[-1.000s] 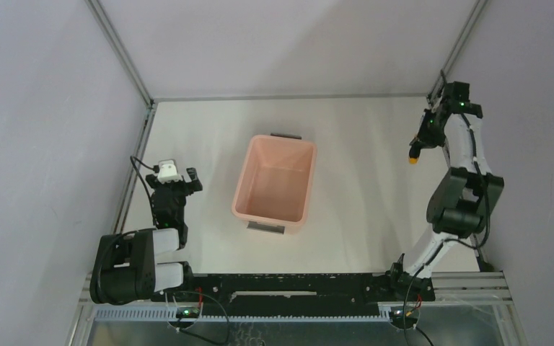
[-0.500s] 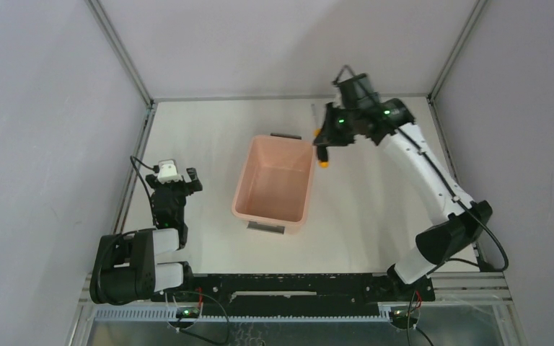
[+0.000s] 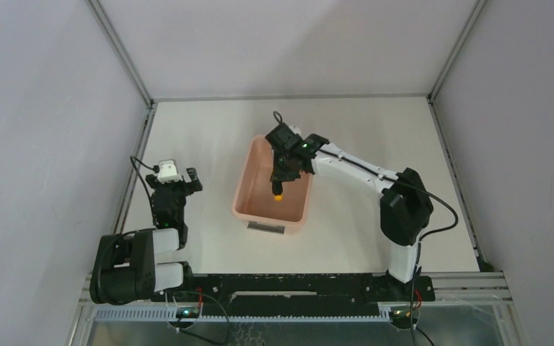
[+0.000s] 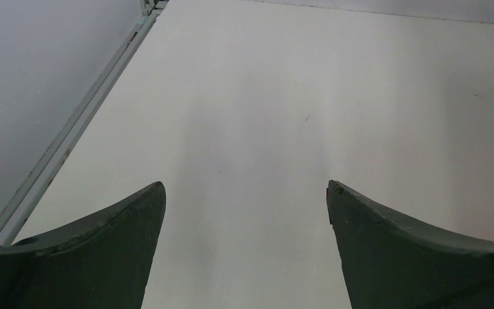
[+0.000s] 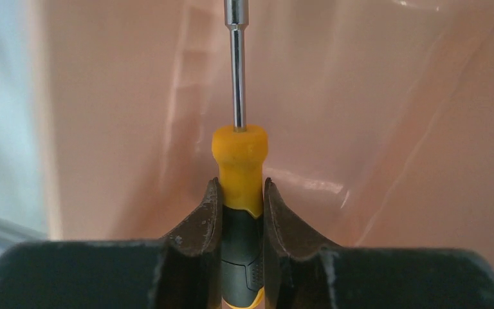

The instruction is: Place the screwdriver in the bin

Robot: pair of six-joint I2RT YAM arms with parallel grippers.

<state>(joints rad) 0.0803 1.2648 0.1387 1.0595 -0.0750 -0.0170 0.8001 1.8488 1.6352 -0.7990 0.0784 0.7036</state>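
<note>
One arm stretched over bin, jaws pinching screwdriver

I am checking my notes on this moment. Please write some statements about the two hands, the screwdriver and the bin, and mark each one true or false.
1. The right hand grips the screwdriver by its handle. True.
2. The screwdriver lies on the floor of the bin. False: it is held between the right hand's fingers, above the inside of the bin.
3. The left hand is open, with nothing between its fingers. True.
4. The bin is blue. False: it is pale pink.
5. The left hand hangs over the bin. False: it is over bare table, to the left of the bin.
</note>
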